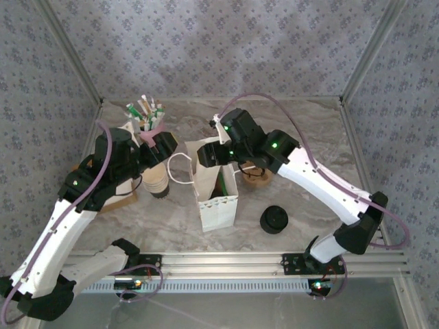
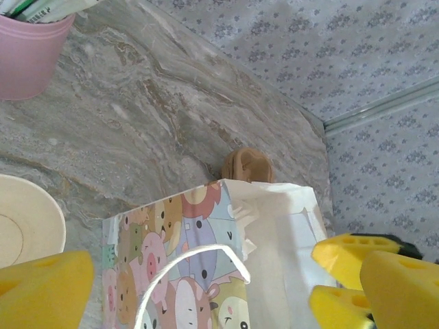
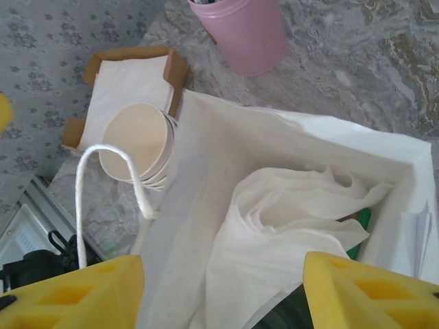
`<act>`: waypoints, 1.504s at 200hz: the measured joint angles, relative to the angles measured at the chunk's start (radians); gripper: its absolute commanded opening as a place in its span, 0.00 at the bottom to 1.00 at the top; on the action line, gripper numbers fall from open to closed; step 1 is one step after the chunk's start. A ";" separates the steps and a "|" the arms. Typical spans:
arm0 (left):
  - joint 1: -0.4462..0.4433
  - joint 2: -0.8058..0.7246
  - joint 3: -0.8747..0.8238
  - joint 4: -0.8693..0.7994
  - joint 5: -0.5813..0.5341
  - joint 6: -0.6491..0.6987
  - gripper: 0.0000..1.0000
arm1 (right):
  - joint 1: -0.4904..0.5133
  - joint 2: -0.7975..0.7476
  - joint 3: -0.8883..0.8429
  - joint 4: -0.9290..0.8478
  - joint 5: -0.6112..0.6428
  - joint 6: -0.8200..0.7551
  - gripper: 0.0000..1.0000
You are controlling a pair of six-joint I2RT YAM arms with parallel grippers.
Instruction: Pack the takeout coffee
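A white paper bag [image 1: 218,209] stands upright at the middle of the marble table [image 1: 178,226], with the takeout coffee [image 1: 223,184] down inside it, seen from above as a dark shape against the bag's right wall; its lid cannot be made out. The right gripper [image 1: 209,156] hangs over the far edge of the bag's mouth, its yellow fingers [image 3: 75,295] spread wide apart above crumpled white tissue [image 3: 288,205] and still opening, holding nothing. The left gripper [image 1: 164,147] is just left of the bag, its fingers also spread wide and empty, facing the bag's cartoon-printed side and rope handle. A stack of cups [image 1: 156,181] sits near the bag's left side, a pink pot [image 1: 152,133] of utensils beyond it, and a cardboard tray [image 3: 177,68] of napkins further left. A pile of black lids [image 1: 274,220] lies to the right of the bag, nearer the arms' bases.
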State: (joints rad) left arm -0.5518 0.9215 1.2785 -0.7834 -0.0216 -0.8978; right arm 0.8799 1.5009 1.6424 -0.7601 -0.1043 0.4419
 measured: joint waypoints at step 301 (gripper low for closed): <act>-0.101 -0.368 -0.442 -0.149 -0.723 0.122 0.99 | -0.588 -0.816 -0.820 0.246 0.223 -0.219 1.00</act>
State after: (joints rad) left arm -0.6533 0.5537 0.8368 -0.9325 -0.7448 -0.7761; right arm 0.2920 0.6849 0.8223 -0.5137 0.1184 0.2230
